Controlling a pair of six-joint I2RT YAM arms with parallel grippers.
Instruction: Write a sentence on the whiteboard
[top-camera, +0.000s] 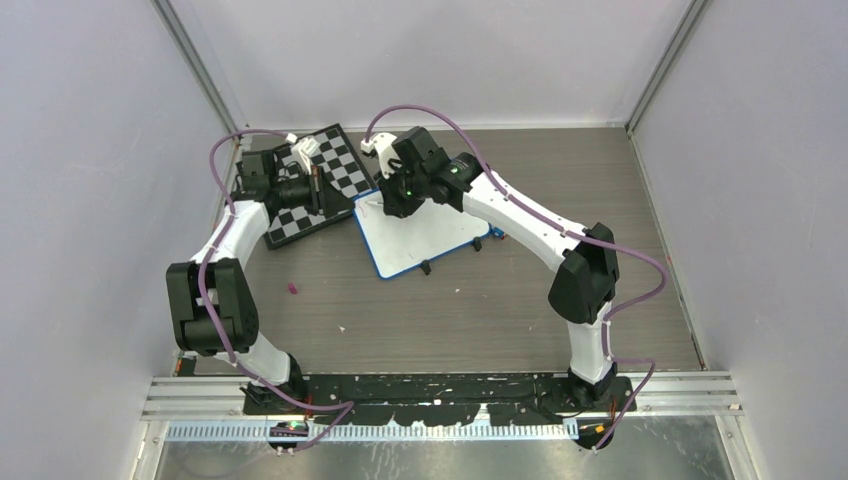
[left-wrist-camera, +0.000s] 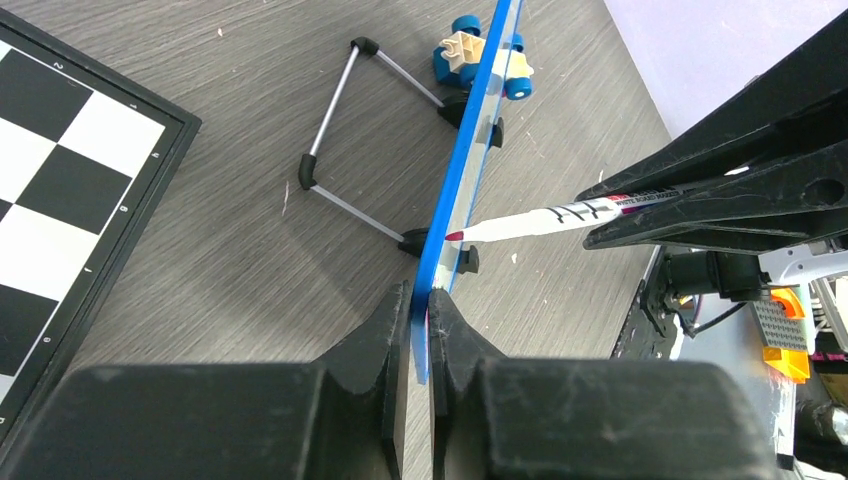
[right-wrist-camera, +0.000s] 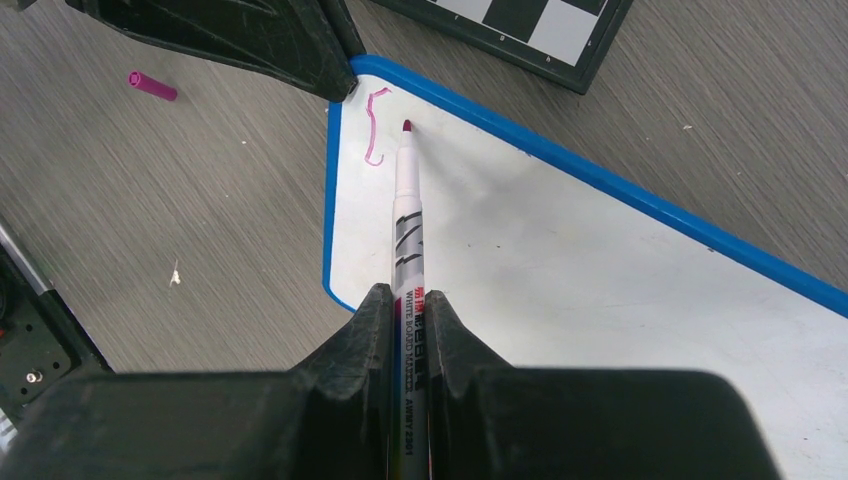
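blue-framed whiteboard (top-camera: 425, 240) tilted; pink squiggle (right-wrist-camera: 374, 125) near corner

Overhead view, close wrist views sharing whiteboard (top-camera: 425, 240)

Even, bright, diffuse light from overhead is recorded. Only faint, soft shadows are seen on the bench (top-camera: 450, 320). A dull sheen is noted on the whiteboard (right-wrist-camera: 600, 290). The left claw (left-wrist-camera: 421, 297) and right claw (right-wrist-camera: 408, 295) are rendered soft at the frame bottoms.

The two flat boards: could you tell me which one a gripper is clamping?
The white whiteboard with the blue frame: the left gripper pinches its edge, while the black-and-white checkered chessboard is ungripped.
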